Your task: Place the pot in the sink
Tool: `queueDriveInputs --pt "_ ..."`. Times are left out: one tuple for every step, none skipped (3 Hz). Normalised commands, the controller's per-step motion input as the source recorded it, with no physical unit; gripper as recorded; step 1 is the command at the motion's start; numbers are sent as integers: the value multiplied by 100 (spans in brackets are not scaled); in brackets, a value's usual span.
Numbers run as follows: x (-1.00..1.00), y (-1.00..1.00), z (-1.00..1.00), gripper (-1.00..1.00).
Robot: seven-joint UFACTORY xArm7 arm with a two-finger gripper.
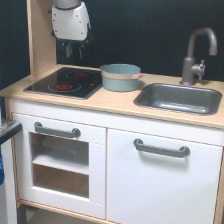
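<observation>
- The pot [120, 77], a round, shallow, light blue-grey toy vessel with a tan band just below its rim, is sitting upright slightly above the middle of the frame, open top showing, a small handle jutting out on its right side.
- The sink [179, 98], a rectangular dark grey basin with rounded corners, is lying at the right of the frame, just right of the pot, with its curved grey faucet [196, 54] rising behind it at the upper right.

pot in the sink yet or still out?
Out. The pot stands upright on the counter, between stove and sink.
</observation>
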Motion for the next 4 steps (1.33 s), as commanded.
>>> queueDriveInputs --pt "3 -5 -5 100" --pt "3 -5 -4 100" --pt "5 -6 -6 100" --pt "4 -7 -4 100"
